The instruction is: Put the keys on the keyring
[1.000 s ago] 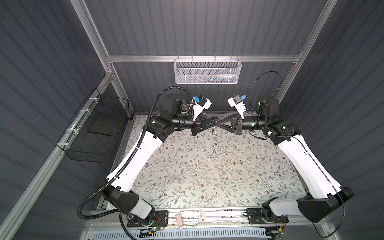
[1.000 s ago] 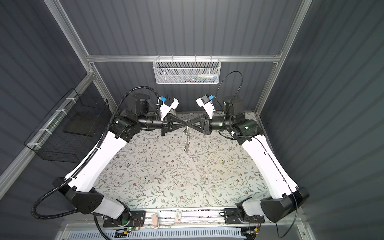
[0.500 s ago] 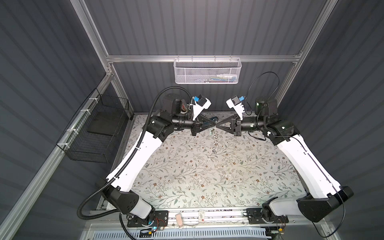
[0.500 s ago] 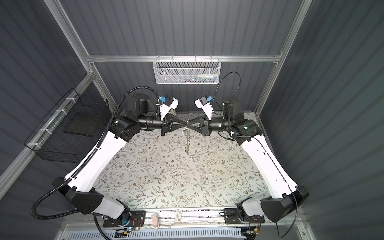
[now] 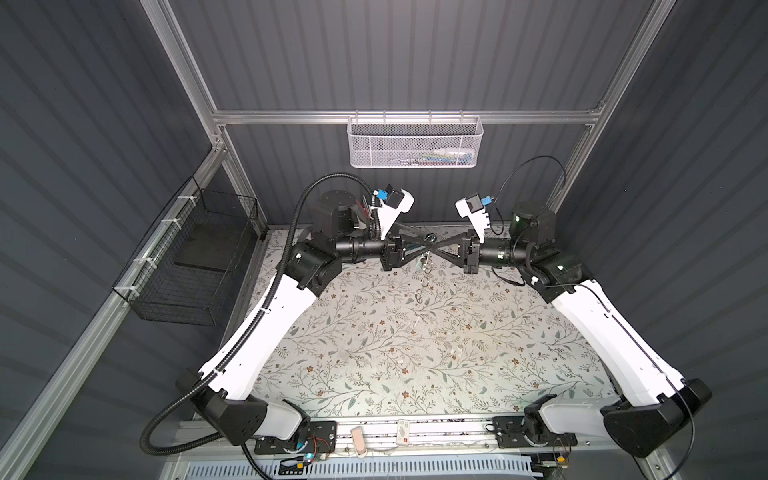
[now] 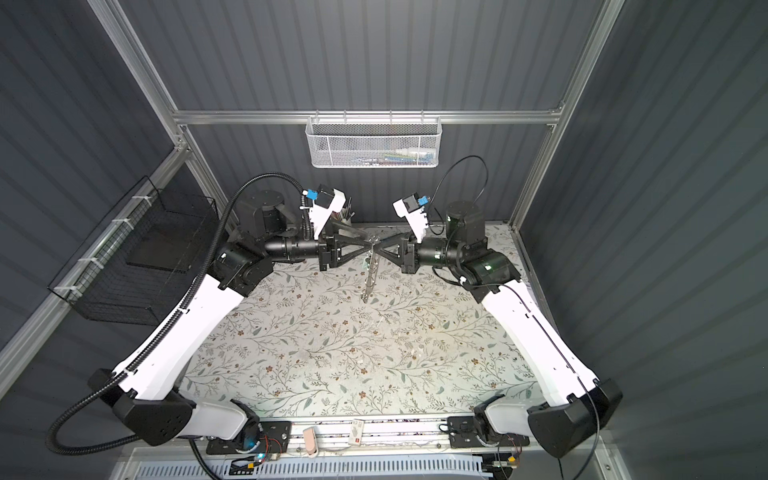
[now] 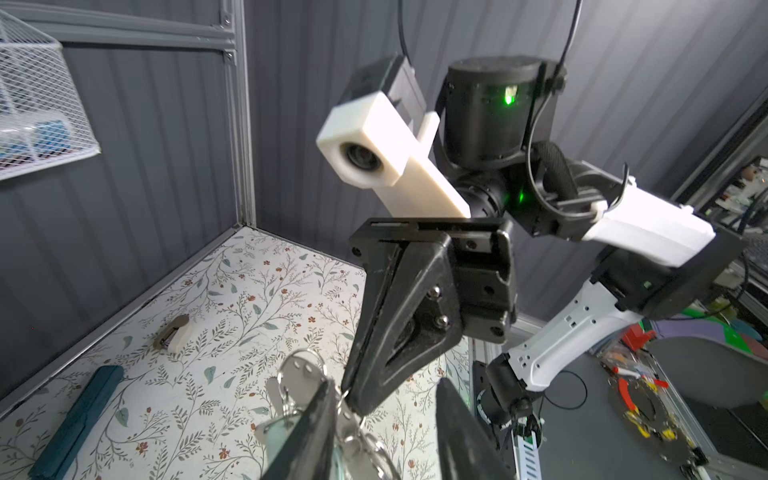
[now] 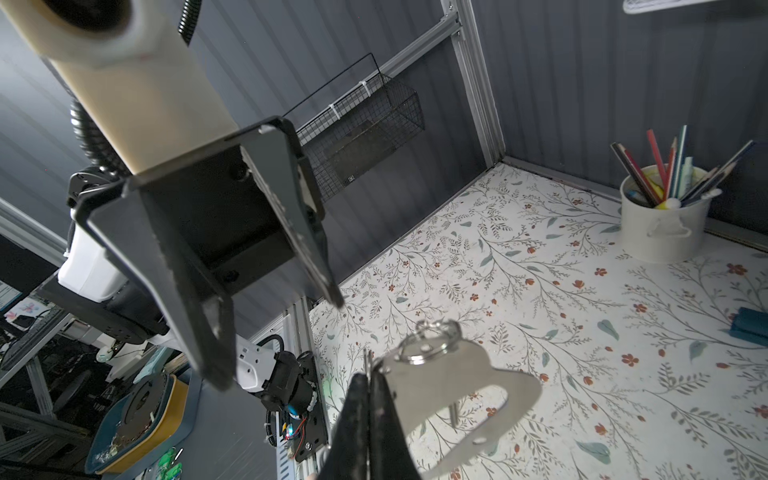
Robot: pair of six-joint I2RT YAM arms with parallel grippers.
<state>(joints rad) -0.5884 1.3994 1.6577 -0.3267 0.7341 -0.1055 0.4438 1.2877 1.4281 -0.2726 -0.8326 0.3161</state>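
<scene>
The keyring, a flat grey plate with an oval cutout and silver split rings, hangs in the air over the back middle of the table. My right gripper is shut on the plate's edge, beside a split ring. My left gripper faces it tip to tip with its jaws apart, and the plate lies against the outside of one finger. A key's pale mint-green tag hangs at the plate. A key shank shows through the cutout.
A dark-teal case and a small cream object lie on the floral mat. A white cup of pencils stands at the back. A white mesh basket hangs on the rear wall and a black wire basket on the left wall.
My left gripper's jaws have opened. My right gripper has closed fully on the keyring plate, which still hangs between the two tips.
</scene>
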